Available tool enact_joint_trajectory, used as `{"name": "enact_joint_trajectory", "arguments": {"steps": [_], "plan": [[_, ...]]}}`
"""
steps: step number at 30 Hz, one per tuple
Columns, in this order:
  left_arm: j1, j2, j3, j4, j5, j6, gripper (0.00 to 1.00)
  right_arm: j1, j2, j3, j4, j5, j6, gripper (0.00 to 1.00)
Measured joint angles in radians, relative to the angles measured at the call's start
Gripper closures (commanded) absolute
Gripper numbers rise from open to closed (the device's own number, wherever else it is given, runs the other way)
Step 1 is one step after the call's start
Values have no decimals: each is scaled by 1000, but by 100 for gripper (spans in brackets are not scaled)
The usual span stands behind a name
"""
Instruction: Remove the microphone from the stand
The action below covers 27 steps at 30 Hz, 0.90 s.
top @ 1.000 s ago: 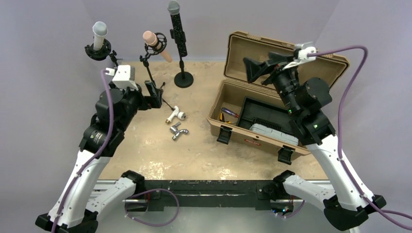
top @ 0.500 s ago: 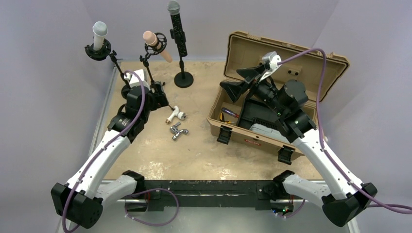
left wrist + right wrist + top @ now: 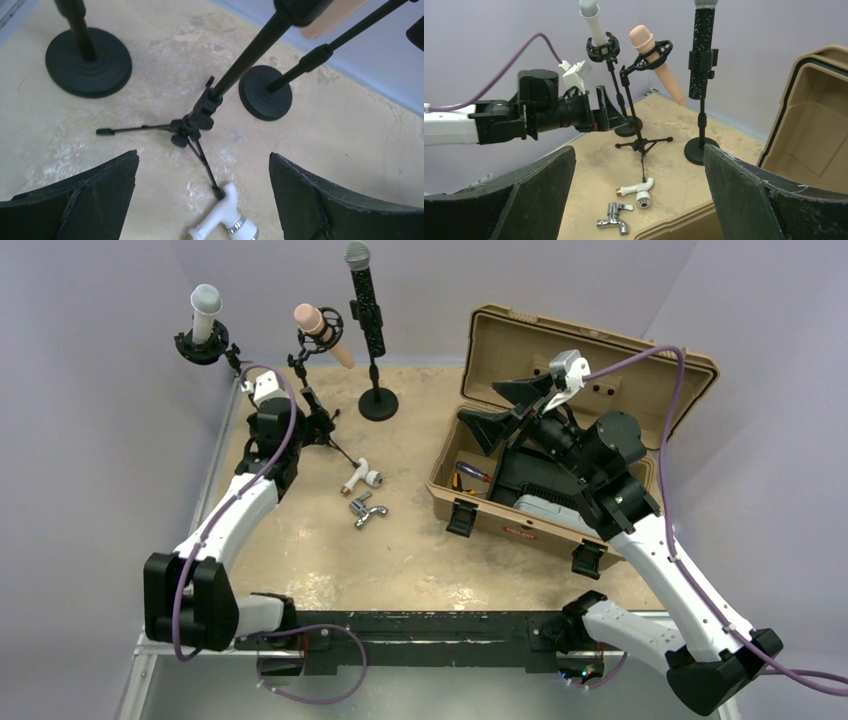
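On the mottled beige surface (image 3: 330, 550), beside the open tan hard case (image 3: 600, 352), the left tool (image 3: 322, 427) gapes released, low beside the thin black tripod stand (image 3: 306, 390). The smooth pink microphone (image 3: 322, 332) sits tilted in the stand's ring mount, above that tool. The right tool (image 3: 500, 408) hangs released over the case, well apart.

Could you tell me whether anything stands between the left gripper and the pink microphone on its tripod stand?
Nothing visible does. The left gripper, jaws open, sits low by the tripod stand; the pink microphone sits higher up, unobstructed.
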Motion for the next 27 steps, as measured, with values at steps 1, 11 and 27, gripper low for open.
{"name": "enact_joint_trajectory", "arguments": {"steps": [1, 11, 27], "plan": [[0, 26, 8, 28, 0, 16, 0, 0, -6, -2, 0, 2, -3, 3], [5, 150, 26, 283, 41, 199, 18, 0, -43, -15, -5, 27, -18, 3], [24, 315, 50, 589, 82, 414, 45, 0, -44, -16, -8, 45, -18, 3]]}}
